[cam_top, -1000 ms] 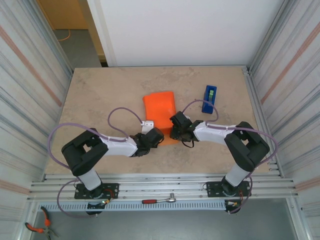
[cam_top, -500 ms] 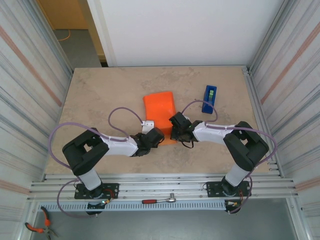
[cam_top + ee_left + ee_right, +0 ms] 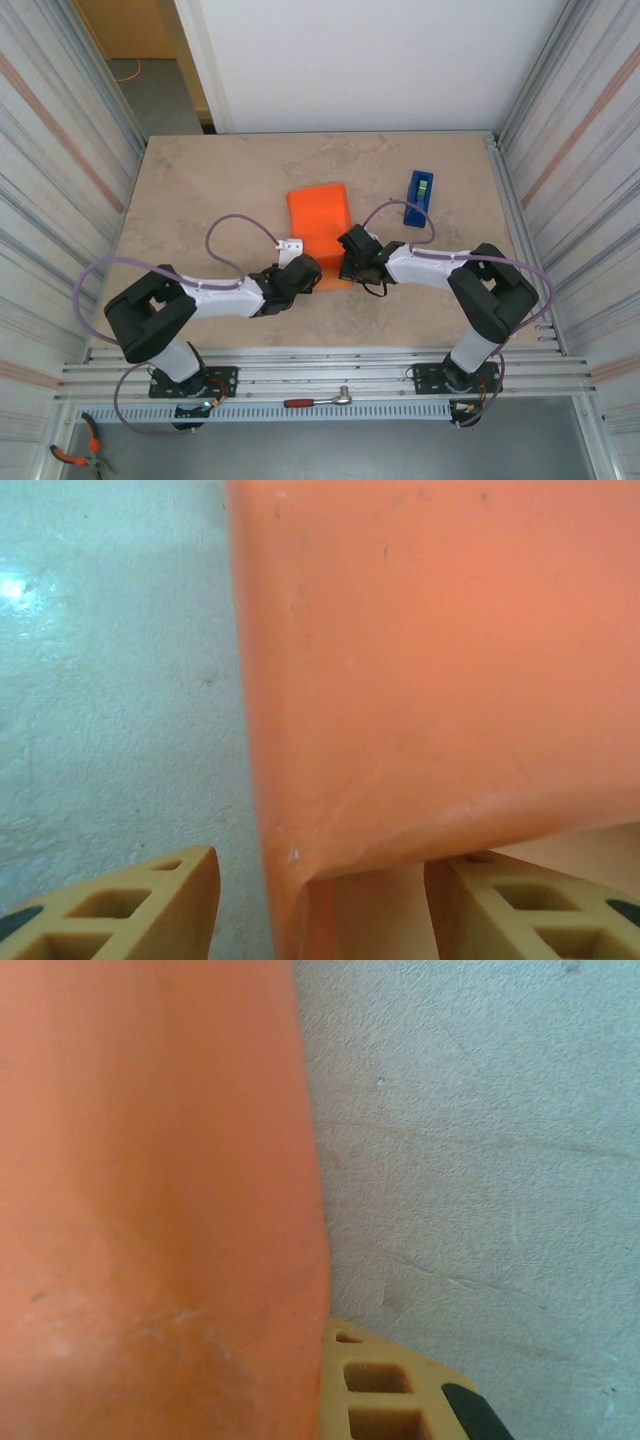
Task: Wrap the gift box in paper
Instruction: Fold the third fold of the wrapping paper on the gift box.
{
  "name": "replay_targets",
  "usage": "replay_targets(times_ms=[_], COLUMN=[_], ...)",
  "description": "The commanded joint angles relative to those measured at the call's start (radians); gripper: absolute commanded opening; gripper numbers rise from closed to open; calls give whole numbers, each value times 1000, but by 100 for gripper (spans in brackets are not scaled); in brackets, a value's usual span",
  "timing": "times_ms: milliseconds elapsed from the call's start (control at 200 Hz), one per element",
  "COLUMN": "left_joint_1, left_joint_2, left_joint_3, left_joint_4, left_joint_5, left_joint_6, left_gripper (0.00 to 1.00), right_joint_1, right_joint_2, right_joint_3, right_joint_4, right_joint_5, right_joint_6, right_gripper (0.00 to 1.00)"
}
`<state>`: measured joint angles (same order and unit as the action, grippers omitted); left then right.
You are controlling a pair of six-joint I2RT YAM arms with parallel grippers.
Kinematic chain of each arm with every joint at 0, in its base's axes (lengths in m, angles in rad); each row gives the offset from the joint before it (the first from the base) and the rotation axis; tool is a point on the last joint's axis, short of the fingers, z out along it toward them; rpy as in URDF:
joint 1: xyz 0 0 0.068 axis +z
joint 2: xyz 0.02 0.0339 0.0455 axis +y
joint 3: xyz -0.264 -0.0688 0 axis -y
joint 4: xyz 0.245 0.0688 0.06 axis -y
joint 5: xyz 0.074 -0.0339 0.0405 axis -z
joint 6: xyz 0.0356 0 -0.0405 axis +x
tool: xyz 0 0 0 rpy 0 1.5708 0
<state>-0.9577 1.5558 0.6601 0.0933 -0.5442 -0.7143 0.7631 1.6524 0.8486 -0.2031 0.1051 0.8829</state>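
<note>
The orange paper lies in the middle of the table, folded into a flat squarish bundle. The gift box is hidden under it. My left gripper is at the bundle's near left corner. In the left wrist view its fingers stand well apart, open, with a raised fold of paper between them. My right gripper is at the near right edge. One tan finger presses against the paper; the other finger is hidden behind the sheet. It is shut on the paper.
A blue tape dispenser stands to the right of the bundle, just beyond the right arm. Corrugated walls close in the beige tabletop on both sides. A ratchet lies on the rail in front of the arm bases.
My right gripper has closed on the paper's near right edge. The left arm's elbow has swung left and lower, while its gripper stays at the near left corner.
</note>
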Motion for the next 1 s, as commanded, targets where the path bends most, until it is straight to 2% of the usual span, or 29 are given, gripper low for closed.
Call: replay_targets(times_ms=[0,316,526,691,792,852,952,997], left_joint_1=[-6,-8,-7,-8,-9,-8,-13,-16], left_joint_2=[-90,-82,-29,10,28,36,44,47], left_joint_3=[-61,-79,-58,-41,-29,-21,-10,-6], left_joint_4=[22,5,-11,-17,-18,-15,-12,-13], left_joint_5=[-11,-12,-22,-19,-16,-12,-8,-12], left_joint_6=[-28,-79,-84,-80,-78,-69,-62,-62], left_gripper=[53,43,23,16,4,0,0,0], right_joint_1=[23,58,55,50,50,51,53,53], right_joint_2=[-43,-32,-17,-21,-21,-27,-52,-63], right_joint_3=[-10,-9,-6,-6,-6,-8,-19,-23], right_joint_4=[-15,-16,-25,-30,-31,-27,-21,-23], right_joint_5=[22,58,66,68,64,61,65,66], right_joint_6=[1,11,13,11,8,3,1,1], right_gripper=[9,10,10,10,11,17,39,46])
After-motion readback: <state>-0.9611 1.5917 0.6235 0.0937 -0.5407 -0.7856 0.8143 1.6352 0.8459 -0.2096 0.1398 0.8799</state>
